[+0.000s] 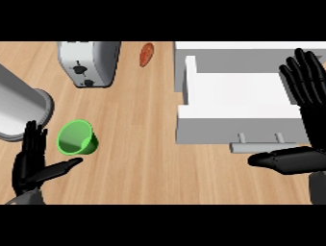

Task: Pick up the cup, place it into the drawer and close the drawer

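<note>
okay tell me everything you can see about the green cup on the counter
The green cup is a small, bright green, plastic-looking cup standing upright on the wooden counter, its open mouth facing up, the inside empty. It sits at the left of the view, just right of a large grey cylinder and below the toaster. The left robot hand is open right beside it, fingers up, thumb pointing under the cup; contact cannot be told. It is well apart from the open white drawer.
</note>
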Controlling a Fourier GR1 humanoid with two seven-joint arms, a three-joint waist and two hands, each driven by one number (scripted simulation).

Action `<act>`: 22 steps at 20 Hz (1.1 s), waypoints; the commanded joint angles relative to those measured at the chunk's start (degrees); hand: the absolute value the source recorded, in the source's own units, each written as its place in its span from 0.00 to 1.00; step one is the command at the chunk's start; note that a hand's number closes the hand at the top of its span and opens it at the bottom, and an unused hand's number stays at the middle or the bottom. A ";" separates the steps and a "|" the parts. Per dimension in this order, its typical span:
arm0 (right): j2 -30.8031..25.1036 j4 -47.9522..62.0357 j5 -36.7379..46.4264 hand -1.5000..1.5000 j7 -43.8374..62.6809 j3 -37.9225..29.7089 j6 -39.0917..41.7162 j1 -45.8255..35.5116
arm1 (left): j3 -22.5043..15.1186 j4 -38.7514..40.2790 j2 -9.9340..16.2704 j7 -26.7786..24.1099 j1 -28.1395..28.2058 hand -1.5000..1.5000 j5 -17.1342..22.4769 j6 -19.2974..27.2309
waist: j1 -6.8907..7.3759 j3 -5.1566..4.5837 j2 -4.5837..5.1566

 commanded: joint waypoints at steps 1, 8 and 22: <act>1.37 -4.20 1.14 0.00 4.16 1.76 -2.19 -0.28 | 2.24 14.93 2.80 -9.90 -3.72 0.00 -0.64 -2.40 | -0.29 -0.04 0.04; -2.50 -1.58 -3.67 0.00 3.76 -2.96 1.93 -2.24 | 3.98 33.23 4.24 -23.67 -11.45 0.00 -1.16 -3.21 | -0.58 -0.07 0.15; 0.34 2.69 0.97 0.00 3.45 0.36 -1.37 -6.46 | 3.73 44.97 4.99 -32.27 -17.89 0.00 -2.79 -3.15 | -0.93 -0.17 0.49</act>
